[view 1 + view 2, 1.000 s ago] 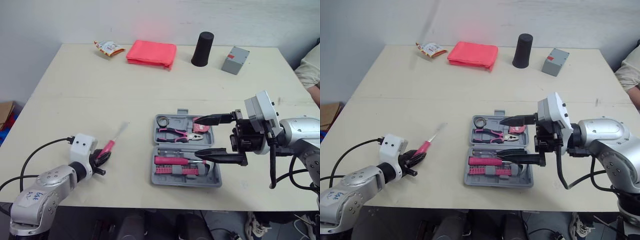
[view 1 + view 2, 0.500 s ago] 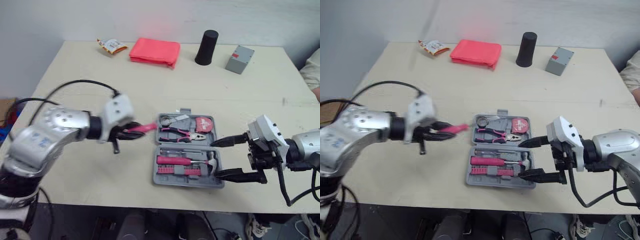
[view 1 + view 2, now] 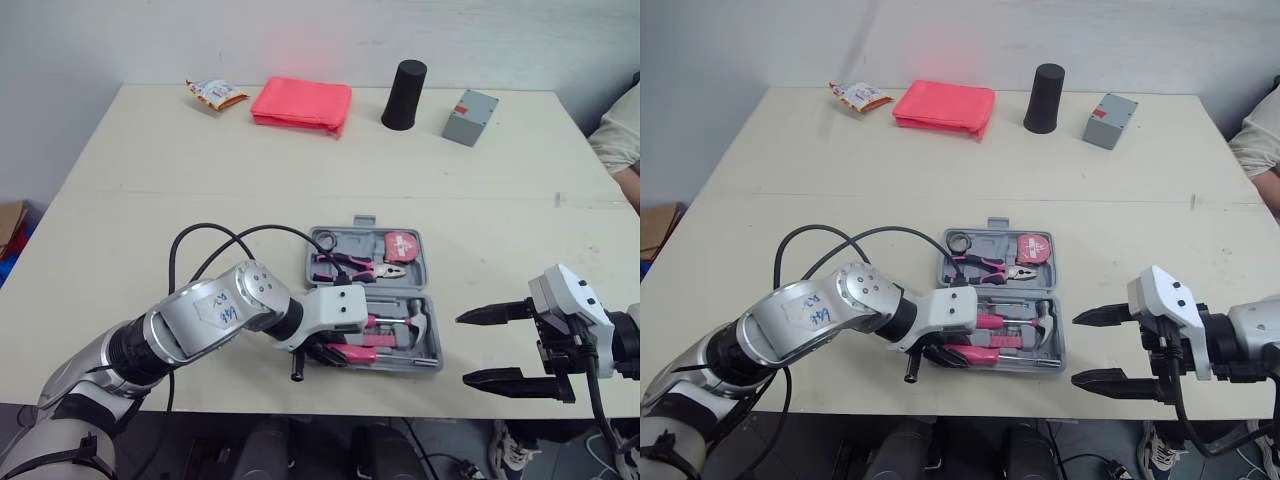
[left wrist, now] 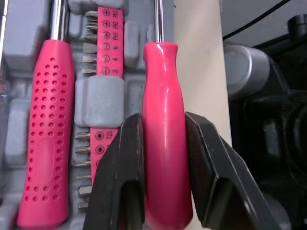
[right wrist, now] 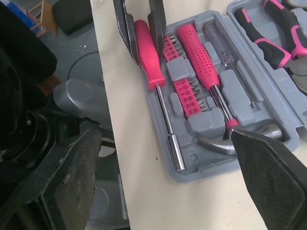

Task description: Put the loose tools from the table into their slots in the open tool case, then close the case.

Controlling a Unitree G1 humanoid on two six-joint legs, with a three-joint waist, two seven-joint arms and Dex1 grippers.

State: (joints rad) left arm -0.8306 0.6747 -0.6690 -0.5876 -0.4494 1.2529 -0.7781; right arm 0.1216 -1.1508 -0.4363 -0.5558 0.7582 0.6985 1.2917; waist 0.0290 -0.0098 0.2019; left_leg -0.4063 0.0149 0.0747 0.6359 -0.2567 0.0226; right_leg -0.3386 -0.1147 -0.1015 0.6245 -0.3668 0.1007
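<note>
The left arm has swung in from the left of the table (image 3: pixel 200 170) to the near edge of the open tool case (image 5: pixel 201 160), and the right arm has drawn back to the case's right. The left end effector (image 4: pixel 163 129) is clamped on the smooth pink handle of the screwdriver (image 5: pixel 148 52), a black finger on each side. The screwdriver lies along the case's nearest row, just beside the bit strip (image 4: pixel 106 48), its steel shaft running toward the hammer (image 3: pixel 415 322); I cannot tell whether it is pressed home in its slot. The dotted pink handle (image 4: pixel 43 120) sits one row further in. Pliers (image 3: pixel 355 265) and a tape measure (image 3: pixel 400 247) fill the far half of the case. The right end effector (image 3: pixel 463 349) hangs off the case's right side, fingers spread wide, holding nothing.
</note>
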